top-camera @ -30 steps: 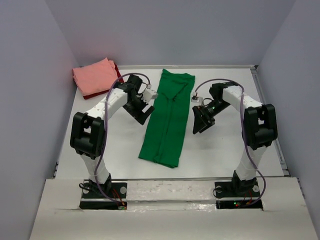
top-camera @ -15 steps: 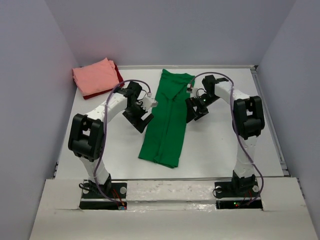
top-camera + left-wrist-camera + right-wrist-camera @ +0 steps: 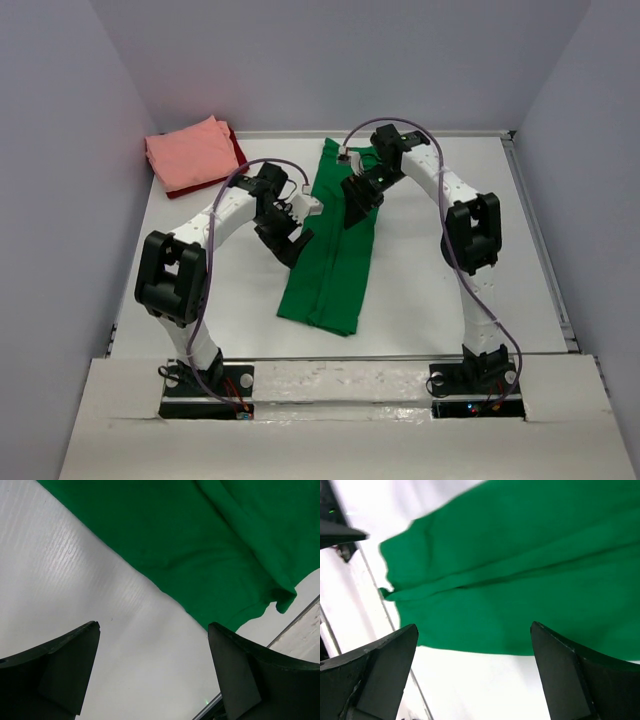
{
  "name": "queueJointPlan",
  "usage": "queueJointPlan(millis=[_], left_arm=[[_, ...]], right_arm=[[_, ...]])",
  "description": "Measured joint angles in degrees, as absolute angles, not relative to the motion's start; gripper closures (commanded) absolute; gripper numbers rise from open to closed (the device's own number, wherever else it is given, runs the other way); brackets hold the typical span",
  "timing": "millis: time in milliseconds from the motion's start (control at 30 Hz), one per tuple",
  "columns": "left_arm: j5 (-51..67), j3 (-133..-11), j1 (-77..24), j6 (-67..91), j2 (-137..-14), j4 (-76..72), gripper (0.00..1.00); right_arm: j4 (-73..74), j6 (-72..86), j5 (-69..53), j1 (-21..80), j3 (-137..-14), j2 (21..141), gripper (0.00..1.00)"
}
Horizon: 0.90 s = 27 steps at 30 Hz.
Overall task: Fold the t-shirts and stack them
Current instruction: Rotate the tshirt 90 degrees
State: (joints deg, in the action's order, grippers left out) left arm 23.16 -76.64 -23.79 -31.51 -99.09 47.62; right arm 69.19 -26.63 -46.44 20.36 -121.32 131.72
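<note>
The bright green t-shirt [image 3: 335, 245] lies on the white table as a long narrow strip, running from the back centre toward the front. My left gripper [image 3: 291, 236] is open and empty, low beside the strip's left edge; its view shows the green cloth [image 3: 210, 545] just beyond the jaws [image 3: 152, 626]. My right gripper [image 3: 358, 196] is open and empty above the strip's upper half; its view shows the green cloth [image 3: 520, 570] under the jaws [image 3: 474, 626]. The salmon pink t-shirt [image 3: 190, 152] lies folded at the back left, on top of the dark red t-shirt [image 3: 236, 147].
Grey walls close in the table at the left, back and right. A raised rail [image 3: 540, 240] runs along the table's right edge. Bare white table [image 3: 450, 290] lies right of the strip and in front of it.
My right gripper has swung from the right of the green strip to the back and left, over its upper half. My left gripper has edged slightly toward the strip's left edge.
</note>
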Motion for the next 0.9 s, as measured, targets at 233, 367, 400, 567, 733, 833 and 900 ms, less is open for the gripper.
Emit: queueJointPlan(millis=[233, 367, 400, 567, 733, 833, 900], left_arm=[[23.2, -77.4, -23.8, -31.7, -99.1, 47.9, 0.01], [23.0, -78.4, -23.8, -31.7, -99.1, 47.9, 0.01], [22.9, -78.7, -23.8, -31.7, -99.1, 47.9, 0.01], [22.4, -78.9, -23.8, -31.4, -99.1, 47.7, 0.01], [22.0, -78.9, -23.8, -30.6, -99.1, 46.3, 0.01], [21.7, -78.9, -23.8, -30.0, -99.1, 45.4, 0.01], [21.3, -78.9, -23.8, -29.6, -99.1, 44.9, 0.01]], right_arm=[[71.6, -26.8, -47.4, 22.5, -114.6, 119.5, 0.00], [74.8, -28.9, -51.1, 22.6, -108.9, 115.2, 0.00], [75.0, -29.8, -52.5, 22.8, -107.4, 115.2, 0.00], [74.1, -31.7, -54.3, 23.7, -97.5, 115.4, 0.00], [67.9, -29.8, -53.3, 25.2, -90.9, 115.4, 0.00], [64.7, -29.5, -53.4, 26.3, -91.5, 115.7, 0.00], [62.5, -29.1, -53.8, 27.7, -93.0, 116.7, 0.00]])
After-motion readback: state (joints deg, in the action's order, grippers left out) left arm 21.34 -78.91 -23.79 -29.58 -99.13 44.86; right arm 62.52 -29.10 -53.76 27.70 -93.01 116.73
